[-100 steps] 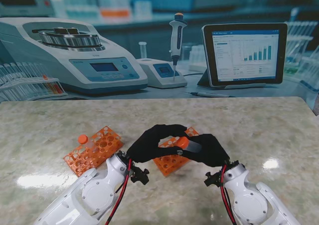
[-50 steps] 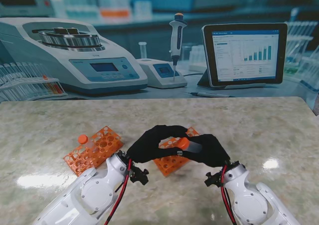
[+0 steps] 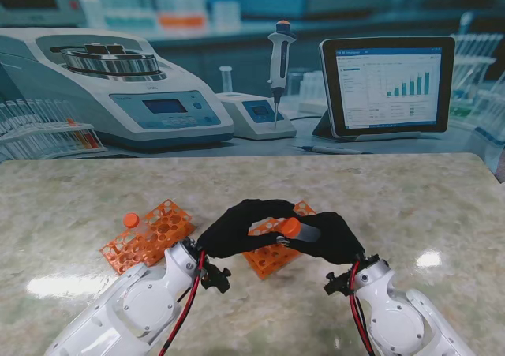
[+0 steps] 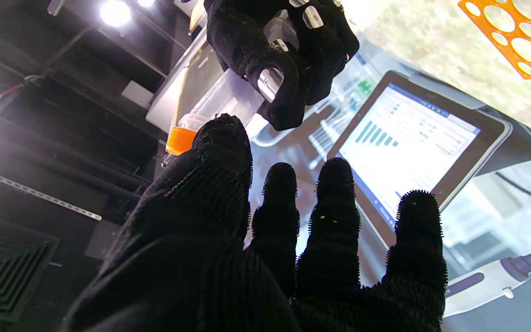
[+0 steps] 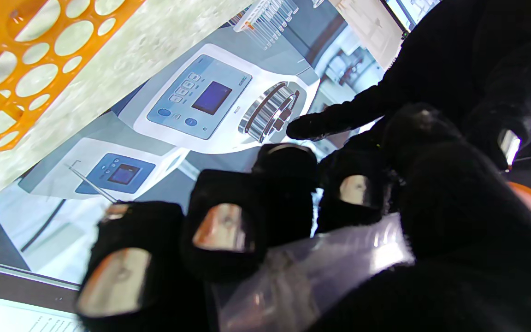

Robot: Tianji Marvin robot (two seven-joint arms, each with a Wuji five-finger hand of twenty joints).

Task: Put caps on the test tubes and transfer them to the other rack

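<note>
Marble-patterned table [image 3: 95, 190] fills the stand's view, with a printed lab backdrop behind it and two orange racks on it: one rack [image 3: 150, 235] to my left with a capped tube [image 3: 131, 221] standing at its left end, the other rack [image 3: 272, 249] partly hidden under my hands.

Over the last second little has moved. My left forearm has swung slightly leftward and nearer to me, while both hands have stayed together above the middle rack. I read that as the left hand starting to draw away, so the tube has probably been passed to my right hand.

My right hand [image 3: 331, 237] is clamped around a clear tube [image 3: 304, 231], all its fingers [image 5: 221, 228] curled on the barrel, holding it roughly level in the air over the middle rack with the orange cap [image 3: 289, 227] pointing toward my left hand. My left hand [image 3: 241, 226] arches over that end. In its wrist view the thumb tip [image 4: 224, 133] sits just beside the cap [image 4: 180, 139], while three other fingers stand straight and apart, touching nothing. So it is open, letting go of the cap, and does not grip it. Whether the cap is fully seated I cannot tell.
</note>
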